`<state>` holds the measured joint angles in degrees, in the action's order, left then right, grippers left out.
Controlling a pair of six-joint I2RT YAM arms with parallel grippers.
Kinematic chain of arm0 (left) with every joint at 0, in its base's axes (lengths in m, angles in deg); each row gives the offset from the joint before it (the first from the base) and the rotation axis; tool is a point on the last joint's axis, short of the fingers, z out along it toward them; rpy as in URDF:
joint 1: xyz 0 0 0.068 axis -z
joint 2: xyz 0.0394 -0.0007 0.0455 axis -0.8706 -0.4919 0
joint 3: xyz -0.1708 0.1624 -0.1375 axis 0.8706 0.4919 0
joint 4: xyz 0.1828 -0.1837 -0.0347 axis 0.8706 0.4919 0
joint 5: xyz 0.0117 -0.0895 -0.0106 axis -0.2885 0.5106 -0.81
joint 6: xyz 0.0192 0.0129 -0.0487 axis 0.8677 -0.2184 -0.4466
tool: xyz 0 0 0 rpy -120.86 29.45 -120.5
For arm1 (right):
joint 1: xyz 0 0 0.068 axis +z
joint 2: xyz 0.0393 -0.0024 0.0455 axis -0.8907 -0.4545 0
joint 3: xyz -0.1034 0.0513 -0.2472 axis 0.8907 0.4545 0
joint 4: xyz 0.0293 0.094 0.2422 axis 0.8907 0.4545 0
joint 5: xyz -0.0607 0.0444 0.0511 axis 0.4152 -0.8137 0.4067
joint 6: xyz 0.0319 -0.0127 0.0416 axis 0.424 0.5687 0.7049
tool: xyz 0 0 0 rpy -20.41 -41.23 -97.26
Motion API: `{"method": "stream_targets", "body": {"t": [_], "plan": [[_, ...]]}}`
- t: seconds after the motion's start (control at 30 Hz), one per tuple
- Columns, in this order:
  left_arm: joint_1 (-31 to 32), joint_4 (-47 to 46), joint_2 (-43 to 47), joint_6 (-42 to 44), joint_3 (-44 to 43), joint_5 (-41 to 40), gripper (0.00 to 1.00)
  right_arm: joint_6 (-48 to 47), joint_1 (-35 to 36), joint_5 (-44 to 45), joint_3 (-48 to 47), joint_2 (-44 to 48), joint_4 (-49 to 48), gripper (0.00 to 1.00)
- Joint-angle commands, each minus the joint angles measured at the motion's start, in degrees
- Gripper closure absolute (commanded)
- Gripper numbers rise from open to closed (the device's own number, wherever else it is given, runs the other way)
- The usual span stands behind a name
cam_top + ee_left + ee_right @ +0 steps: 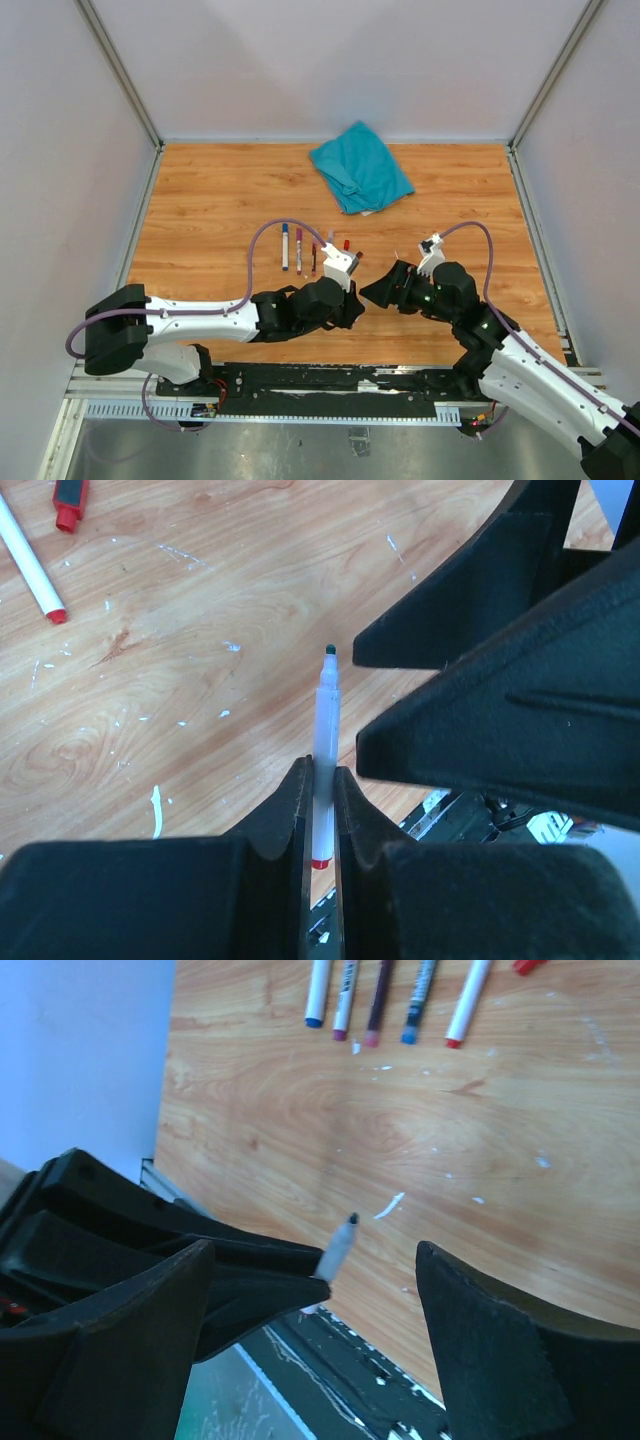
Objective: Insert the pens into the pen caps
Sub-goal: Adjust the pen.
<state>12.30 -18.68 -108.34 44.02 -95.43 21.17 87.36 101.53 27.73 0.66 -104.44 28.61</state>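
My left gripper [320, 768] is shut on a white-barrelled pen [327, 715] with a dark tip and a red band at its rear end, held above the table. My right gripper [315, 1255] is open and empty, its fingers [500, 1350] either side of that pen's tip [340, 1240]. In the top view the two grippers [352, 292] [374, 290] meet nose to nose at the table's near middle. Several more pens lie in a row [298, 250] [380, 995]. A small red cap [347, 243] lies beside them, and a dark grey and red cap [70, 498] shows in the left wrist view.
A crumpled teal cloth [360, 178] lies at the back middle of the wooden table [210, 200]. White scraps [156, 812] speckle the wood. Grey walls close in the sides and back. A metal rail [330, 385] runs along the near edge.
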Motion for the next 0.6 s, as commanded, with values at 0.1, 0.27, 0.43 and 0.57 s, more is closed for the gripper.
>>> {"method": "stream_targets", "body": {"t": [0.1, 0.27, 0.43, 0.57], "plan": [[0.4, -2.1, 1.4, -0.5, 0.4, -1.5, 1.0, 5.7, 4.3, 2.8, 1.7, -2.5, -7.1, 0.33], [0.4, -2.6, 2.0, -1.0, 0.7, -2.1, 0.99, 7.5, 6.1, 4.8, 3.0, -2.3, -6.0, 0.42], [0.4, -2.7, 2.1, -0.8, 0.6, -2.4, 0.99, 8.9, 6.5, 4.1, 4.4, -2.2, -7.2, 0.48], [0.4, -3.0, 2.1, -0.7, 0.8, -2.3, 0.99, 10.2, 6.5, 3.0, 5.0, -3.1, -9.5, 0.55]]}}
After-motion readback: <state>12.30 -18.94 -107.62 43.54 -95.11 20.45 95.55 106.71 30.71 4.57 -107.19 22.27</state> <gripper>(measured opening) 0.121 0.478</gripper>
